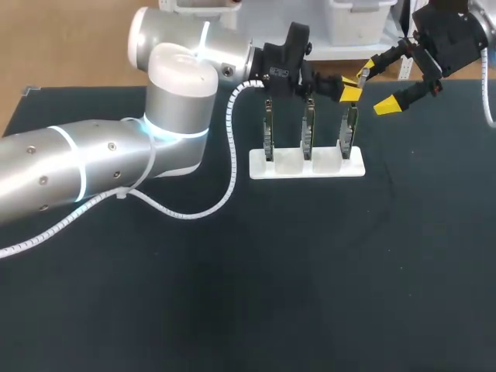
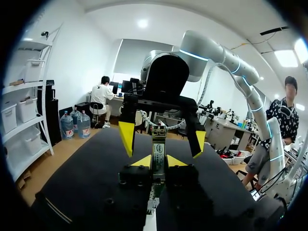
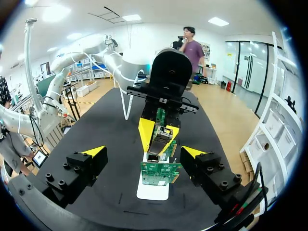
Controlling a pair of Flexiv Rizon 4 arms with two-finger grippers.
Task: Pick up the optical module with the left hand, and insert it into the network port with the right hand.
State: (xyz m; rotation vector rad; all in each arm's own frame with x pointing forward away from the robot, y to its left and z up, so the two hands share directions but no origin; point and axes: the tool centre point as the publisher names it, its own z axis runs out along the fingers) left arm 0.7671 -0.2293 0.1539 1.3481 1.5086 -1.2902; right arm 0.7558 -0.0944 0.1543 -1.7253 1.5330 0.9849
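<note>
my left tool [image 2: 159,162] is pinched narrow on the optical module [image 2: 159,147], a slim upright piece gripped from both sides by the two yellow tips. in the head view this tool sits in the upper middle of the frame. it is just above the rightmost of three upright circuit boards [image 1: 308,130], which stand in a white holder [image 1: 306,166] on the dark counter [image 1: 310,271].

my right tool [image 1: 372,90] is in the upper right of the frame, with its yellow-tipped fingers spread wide and holding nothing. it faces the left tool, and the module is close to the gap between those open fingers. i cannot tell from the head view whether the upper finger touches it. seen from the right wrist, the module is straight ahead of the open fingers, with a green board and the holder beneath it.

my left arm [image 1: 116,155] comes in from the left edge, with a white coiled cable [image 1: 230,155] hanging beside it.
</note>
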